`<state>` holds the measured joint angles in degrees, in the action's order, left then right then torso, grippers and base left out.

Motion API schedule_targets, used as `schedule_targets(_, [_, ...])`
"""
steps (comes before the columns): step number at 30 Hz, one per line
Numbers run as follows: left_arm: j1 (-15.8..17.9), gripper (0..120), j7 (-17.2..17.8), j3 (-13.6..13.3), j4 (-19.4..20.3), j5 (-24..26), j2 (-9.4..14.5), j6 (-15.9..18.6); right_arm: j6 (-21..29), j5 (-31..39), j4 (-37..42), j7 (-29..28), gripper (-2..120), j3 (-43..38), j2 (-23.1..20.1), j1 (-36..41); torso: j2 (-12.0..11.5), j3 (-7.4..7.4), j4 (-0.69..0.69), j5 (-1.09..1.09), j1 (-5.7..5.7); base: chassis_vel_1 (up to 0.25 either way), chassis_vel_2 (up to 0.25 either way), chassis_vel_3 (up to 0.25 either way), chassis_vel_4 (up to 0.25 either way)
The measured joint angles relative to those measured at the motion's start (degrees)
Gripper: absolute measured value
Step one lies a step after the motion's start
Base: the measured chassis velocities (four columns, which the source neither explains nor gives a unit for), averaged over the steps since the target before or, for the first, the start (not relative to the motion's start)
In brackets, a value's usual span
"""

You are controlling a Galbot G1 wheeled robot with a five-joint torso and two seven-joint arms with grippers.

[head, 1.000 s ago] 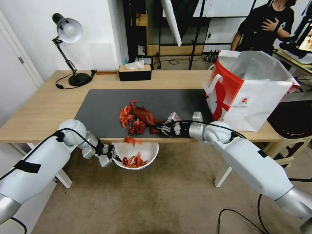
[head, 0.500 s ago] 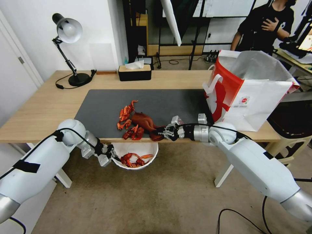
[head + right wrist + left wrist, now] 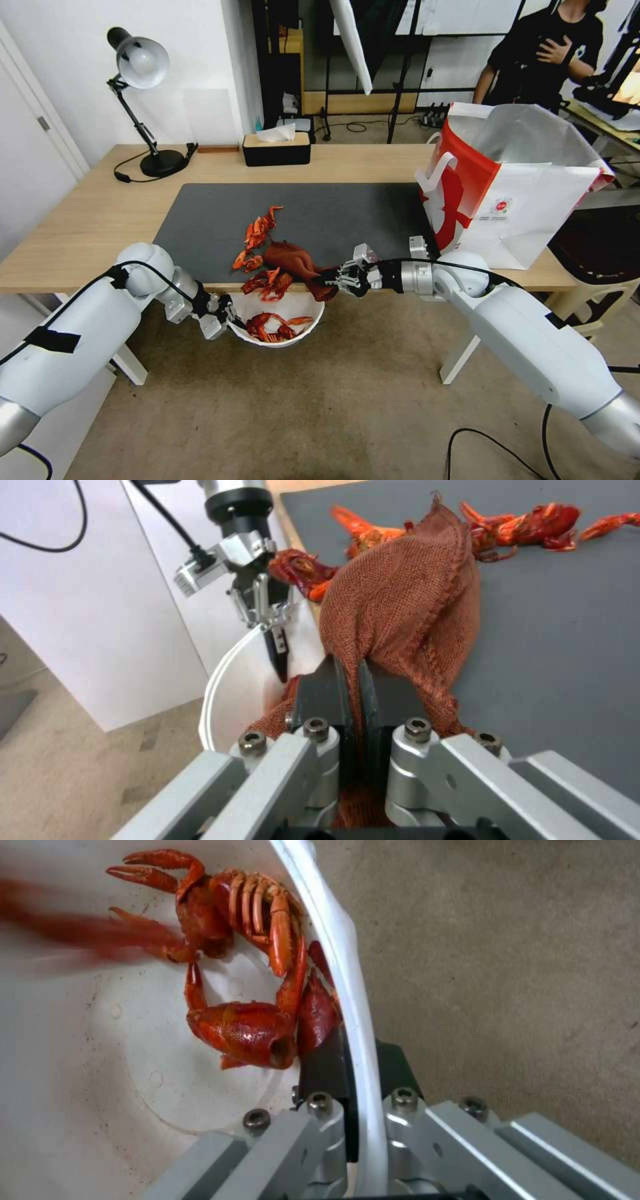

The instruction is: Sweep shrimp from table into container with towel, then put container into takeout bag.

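At lower centre, the right gripper [image 3: 335, 277] clenches the rust-red soft towel [image 3: 293, 260] against orange shrimp [image 3: 265, 283] at the counter [image 3: 87, 220] edge; the left gripper [image 3: 230, 319] grasps the round white plastic container [image 3: 280, 337] rim below.

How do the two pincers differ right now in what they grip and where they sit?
The left pincer clamps the white container's rim below the table edge; the right pincer pinches the rust-red towel at the mat's front edge. The left holds rigid plastic, one finger inside the bowl beside shrimp; the right holds soft cloth bunched against shrimp on the mat. Both are shut.
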<state>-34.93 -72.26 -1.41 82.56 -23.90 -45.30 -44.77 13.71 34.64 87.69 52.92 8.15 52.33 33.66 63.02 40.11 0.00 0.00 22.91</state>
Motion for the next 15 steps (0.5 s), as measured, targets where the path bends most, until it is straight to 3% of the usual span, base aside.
schedule_targets(15, [0.2, 0, 0.0, 0.0, -0.6, 0.0, 0.0, -0.1, 0.0, -0.6, 1.4, 2.6, 2, -0.9, -1.5, 1.1, 0.0, 0.0, 0.0, 0.0, 0.0, 0.0, 0.0, 0.0, 0.0])
